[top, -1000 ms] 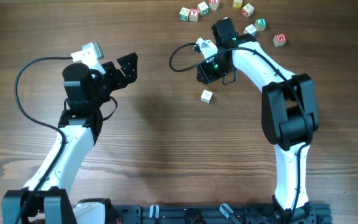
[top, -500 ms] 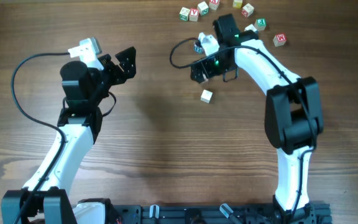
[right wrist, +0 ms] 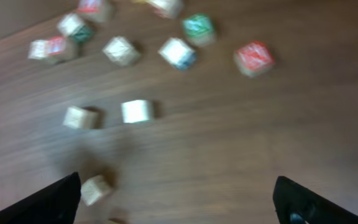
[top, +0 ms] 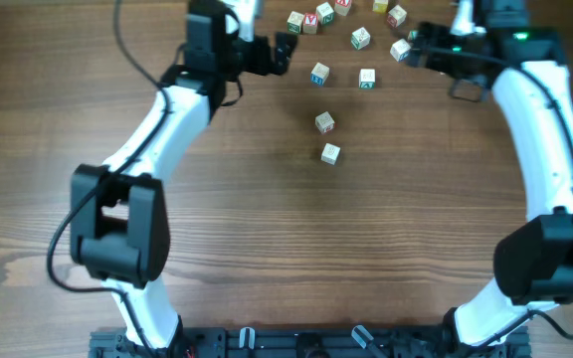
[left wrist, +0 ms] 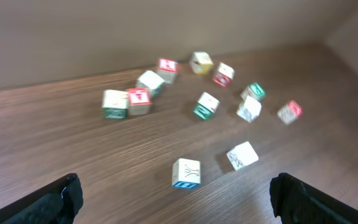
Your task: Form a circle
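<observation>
Table [top: 267, 249]: lying brown and wood-grained beneath both arms, filling the overhead view.
Left arm [top: 157, 119]: reaching from the near left side to the far middle of the table.
Right arm [top: 555, 129]: rising along the right side and bending inward at the far edge.
Left gripper [left wrist: 176, 200]: standing wide apart and empty, hanging just beside the circle [top: 309, 19] on its near left, not touching it.
Right gripper [right wrist: 178, 200]: gaping just as wide, gripping nothing, hanging at the right end of the scattered cubes [top: 361, 38], well apart from the circle.
The circle: sitting at the far edge, at the left end of the cube field; four white letter cubes pressing together, two side by side and the other two at their far right corner, forming a clump more than a ring; showing green and red faces in the left wrist view.
Scattered cubes: lying loose to the right of the circle, apart from one another, showing red, green and yellow faces.
Blue-lettered cube [left wrist: 186, 173]: sitting alone on the near side of the scatter, with a plain-topped cube [left wrist: 242, 155] just to its right.
Pale pair [top: 324, 121]: resting nearest the table's middle, one behind the other, not touching.
</observation>
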{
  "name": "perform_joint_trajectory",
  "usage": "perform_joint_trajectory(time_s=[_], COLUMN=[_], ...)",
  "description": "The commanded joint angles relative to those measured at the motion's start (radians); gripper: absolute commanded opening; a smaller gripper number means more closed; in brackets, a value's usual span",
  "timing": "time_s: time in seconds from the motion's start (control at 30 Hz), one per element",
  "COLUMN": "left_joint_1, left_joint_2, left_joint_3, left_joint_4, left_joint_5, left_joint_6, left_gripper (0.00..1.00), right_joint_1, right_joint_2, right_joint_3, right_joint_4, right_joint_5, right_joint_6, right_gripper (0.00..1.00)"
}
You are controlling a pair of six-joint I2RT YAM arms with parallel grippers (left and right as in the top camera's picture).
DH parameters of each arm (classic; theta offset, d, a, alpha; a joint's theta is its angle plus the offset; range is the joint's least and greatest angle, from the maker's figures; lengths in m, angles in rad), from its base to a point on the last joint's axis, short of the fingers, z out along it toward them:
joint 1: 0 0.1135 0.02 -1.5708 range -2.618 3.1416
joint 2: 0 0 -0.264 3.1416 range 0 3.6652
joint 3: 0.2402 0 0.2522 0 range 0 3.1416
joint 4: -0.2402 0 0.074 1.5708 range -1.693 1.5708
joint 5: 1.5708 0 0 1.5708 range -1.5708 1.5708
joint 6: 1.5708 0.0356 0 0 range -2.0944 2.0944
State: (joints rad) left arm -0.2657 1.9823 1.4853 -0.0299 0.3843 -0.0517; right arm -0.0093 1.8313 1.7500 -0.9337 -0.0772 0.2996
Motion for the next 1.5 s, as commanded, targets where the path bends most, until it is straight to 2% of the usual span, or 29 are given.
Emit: perform_joint_trajectory(time_s=[0.0, 0.13, 0.3, 0.57, 0.73, 0.83, 0.93, 1.1, 1.17, 1.23, 1.47], left_joint_1=[-0.068, -0.121, -0.149, -0.145, -0.141, -0.137, -0.137, -0.137, -0.138, -0.137, -0.130], left_joint_2=[0.079, 0.189, 0.345, 0.449, 0.456, 0.456, 0.456, 0.456, 0.444, 0.414, 0.163], left_joint_3=[0.026, 0.068, 0.176, 0.192, 0.192, 0.192, 0.192, 0.192, 0.192, 0.192, 0.192], left_joint_4=[0.030, 0.052, 0.048, 0.099, 0.149, 0.169, 0.173, 0.169, 0.147, 0.094, -0.211], left_joint_5=[-0.005, -0.007, -0.043, -0.064, -0.110, -0.113, -0.113, -0.113, -0.113, -0.113, -0.117], left_joint_6=[0.153, 0.154, 0.156, 0.179, 0.145, 0.117, 0.114, 0.095, 0.088, 0.088, 0.088], left_gripper=[1.00, 0.99, 0.91, 0.82, 0.63, 0.58, 0.45, 0.42, 0.40, 0.32, 0.28], right_joint_1=[-0.061, -0.062, -0.060, -0.060, -0.060, -0.060, -0.060, -0.060, -0.059, -0.056, -0.047], right_joint_2=[0.011, 0.011, 0.011, 0.011, 0.011, 0.011, 0.011, 0.011, 0.011, 0.011, 0.011], right_joint_3=[0.002, -0.005, -0.005, -0.010, -0.010, -0.010, -0.010, -0.010, -0.010, -0.011, -0.048], right_joint_4=[-0.034, -0.049, -0.076, -0.097, -0.104, -0.105, -0.108, -0.107, -0.107, -0.105, -0.081], right_joint_5=[-0.055, -0.051, -0.052, -0.055, -0.055, -0.055, -0.055, -0.055, -0.055, -0.055, -0.055], right_joint_6=[0.041, 0.041, 0.041, 0.044, 0.043, 0.043, 0.043, 0.044, 0.044, 0.044, 0.041], right_gripper=[1.00, 0.99, 0.99, 0.99, 1.00, 0.99, 0.99, 0.99, 0.99, 0.99, 1.00])
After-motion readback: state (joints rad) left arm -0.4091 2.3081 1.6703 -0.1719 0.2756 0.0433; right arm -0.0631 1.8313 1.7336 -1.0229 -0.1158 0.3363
